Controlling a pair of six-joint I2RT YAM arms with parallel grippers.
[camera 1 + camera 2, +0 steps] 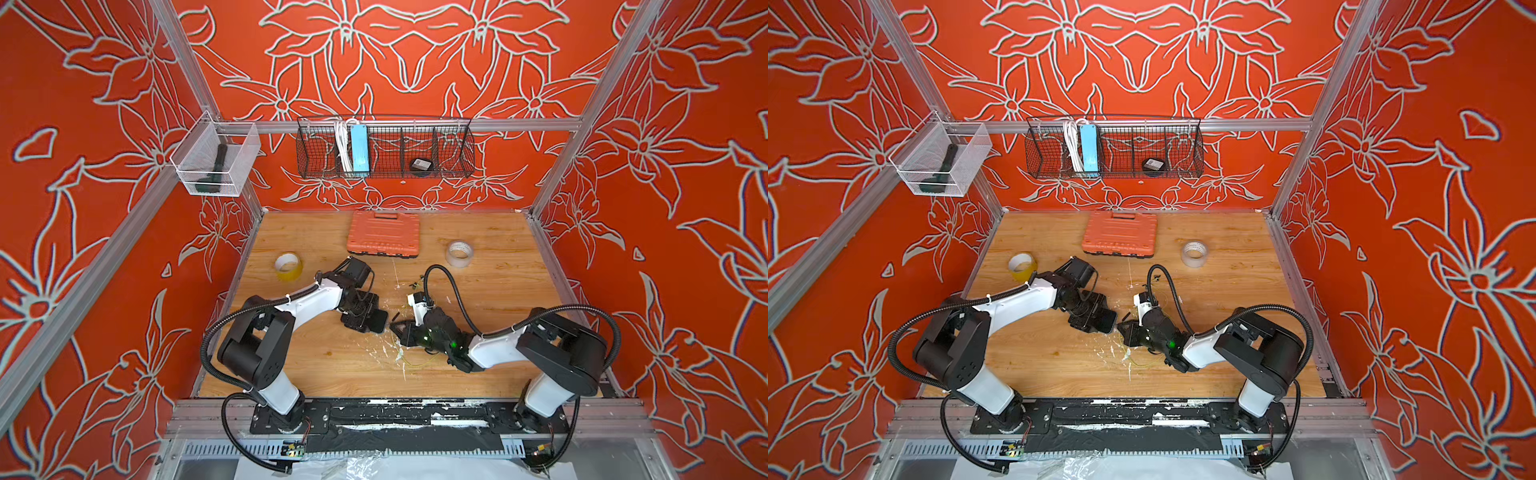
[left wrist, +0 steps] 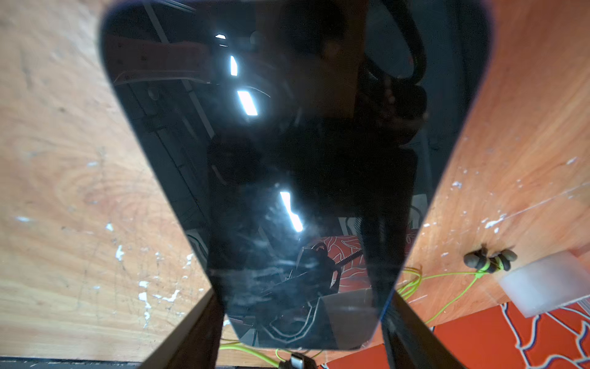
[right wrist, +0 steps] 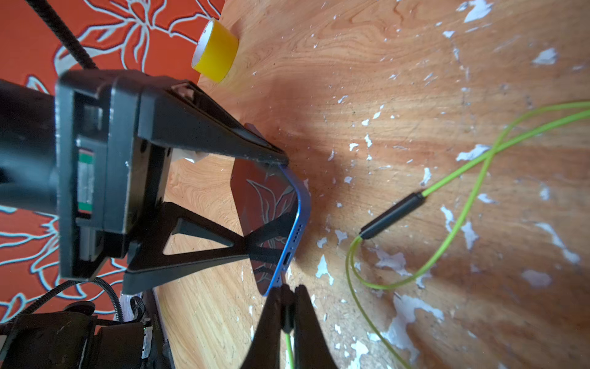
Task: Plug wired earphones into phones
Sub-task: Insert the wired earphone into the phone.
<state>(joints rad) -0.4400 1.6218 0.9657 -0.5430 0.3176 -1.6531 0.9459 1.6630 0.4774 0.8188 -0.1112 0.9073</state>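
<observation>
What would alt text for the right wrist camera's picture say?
The left gripper holds the phone; the right gripper, shut on the plug of the wired earphones, sits just short of its port edge. Their yellow-green cable loops over the wooden table.

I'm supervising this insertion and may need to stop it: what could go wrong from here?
1. The plug, pinched in the right gripper, sits near a corner of the phone, off from the port; a push now could miss it.
2. The left gripper holds the phone only by its edges, so a push might slide or twist it.
3. The slack cable loops on the table and could snag.
</observation>
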